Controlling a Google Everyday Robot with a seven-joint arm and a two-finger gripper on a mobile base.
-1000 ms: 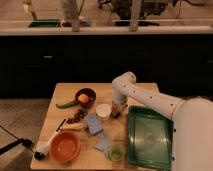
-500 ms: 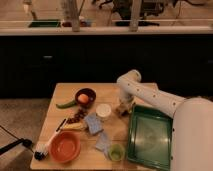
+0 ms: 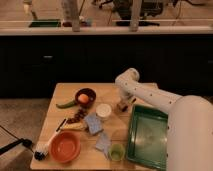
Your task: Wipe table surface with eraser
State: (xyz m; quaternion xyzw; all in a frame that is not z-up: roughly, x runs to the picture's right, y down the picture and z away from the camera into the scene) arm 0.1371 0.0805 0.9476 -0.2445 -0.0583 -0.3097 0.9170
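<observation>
- The light tan wooden rectangular worktop [image 3: 106, 91] is the biggest thing here, and everything else sits on it.
- The robot's white arm [image 3: 150, 95] reaches in from the right, bends at an elbow over the far edge and points down toward the middle of the worktop.
- A green rectangular plastic tray [image 3: 150, 135] lies at the near right corner.
- A round orange bowl [image 3: 65, 146] sits at the near left.
- A dark round bowl [image 3: 85, 96] holding an orange fruit stands at the far left, with a long green vegetable [image 3: 65, 104] just to its left.
- A black-handled brush with a white head [image 3: 46, 144] lies along the near left edge, beside the orange bowl.
- Two blue-grey square pads lie in the middle, one [image 3: 93, 122] farther away and one [image 3: 103, 142] nearer.
- A white round cup [image 3: 103, 111] stands just beyond the farther pad.
- A small green cup [image 3: 116, 151] stands by the tray's near left corner.
- The tool [image 3: 123, 103] hangs low over the worktop, just right of the white cup. It is closed, but I cannot tell whether it has hold of anything.
- The small tan-brown block eraser [image 3: 121, 107] is right at the tool's tip, between the white cup and the tray's far edge.
</observation>
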